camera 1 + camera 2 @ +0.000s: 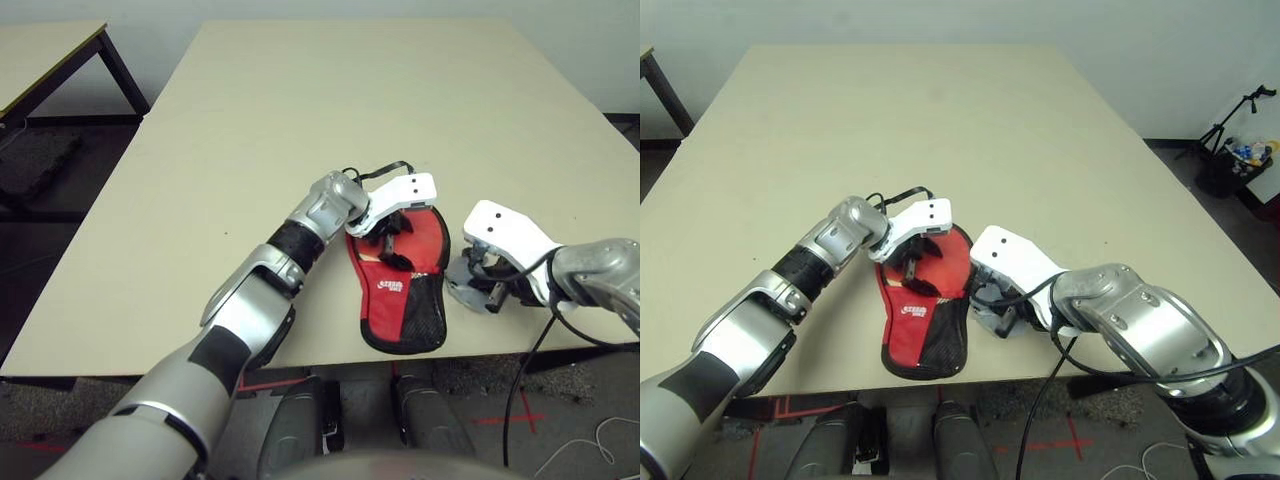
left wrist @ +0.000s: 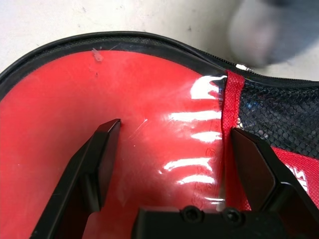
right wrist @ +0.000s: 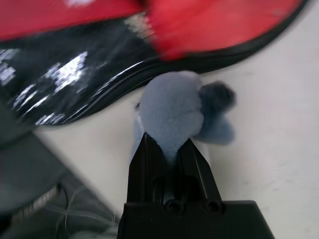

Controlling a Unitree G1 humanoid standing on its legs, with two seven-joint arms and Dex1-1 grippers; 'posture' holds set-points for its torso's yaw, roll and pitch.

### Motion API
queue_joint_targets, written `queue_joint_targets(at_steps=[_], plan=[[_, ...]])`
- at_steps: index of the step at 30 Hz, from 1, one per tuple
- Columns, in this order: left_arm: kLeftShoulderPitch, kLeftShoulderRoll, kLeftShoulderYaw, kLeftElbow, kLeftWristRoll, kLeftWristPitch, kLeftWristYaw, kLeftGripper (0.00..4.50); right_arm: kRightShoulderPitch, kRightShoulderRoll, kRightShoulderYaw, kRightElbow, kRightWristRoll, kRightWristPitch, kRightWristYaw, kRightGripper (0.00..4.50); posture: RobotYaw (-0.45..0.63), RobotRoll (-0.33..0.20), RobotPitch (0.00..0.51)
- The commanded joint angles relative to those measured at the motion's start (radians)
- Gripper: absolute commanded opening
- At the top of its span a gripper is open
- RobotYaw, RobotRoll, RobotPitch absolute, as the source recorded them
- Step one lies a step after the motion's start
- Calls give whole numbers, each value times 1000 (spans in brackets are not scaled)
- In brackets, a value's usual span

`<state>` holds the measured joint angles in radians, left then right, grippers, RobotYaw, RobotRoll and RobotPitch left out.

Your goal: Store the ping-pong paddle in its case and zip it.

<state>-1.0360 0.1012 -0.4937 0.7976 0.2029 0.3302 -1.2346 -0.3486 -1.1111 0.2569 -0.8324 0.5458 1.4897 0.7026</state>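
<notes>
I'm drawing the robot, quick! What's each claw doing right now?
Left claw: open, over the red paddle case.
Right claw: closed, pinching a grey plush toy.

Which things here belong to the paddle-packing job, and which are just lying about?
For the job:
- Red case, under the open left claw; whether the paddle is inside, I can't tell
- Grey plush thing, the case's zip pull; the right claw pinches it

Not for the job:
- Tripod
- Second table

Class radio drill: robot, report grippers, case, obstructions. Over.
Left gripper open over red case. Right gripper shut on fuzzy grey thing beside it, the zip pull, not an obstruction. Case flat on table.
</notes>
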Motion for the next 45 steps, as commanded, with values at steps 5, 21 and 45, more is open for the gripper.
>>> queue_joint_targets(at_steps=[5,21,45], plan=[[53,25,-44,127,72,62,74,4500,151,-147,28,-176,152,9,118,27,-207,0,176],[47,77,216,-154,-169,182,39,4500,-330,19,-336,537,187,43,124,2351,-173,0,158],[315,203,693,-75,-240,-336,1049,4500,-493,575,-504,1723,-360,-1478,-503,4475,22,0,150]])
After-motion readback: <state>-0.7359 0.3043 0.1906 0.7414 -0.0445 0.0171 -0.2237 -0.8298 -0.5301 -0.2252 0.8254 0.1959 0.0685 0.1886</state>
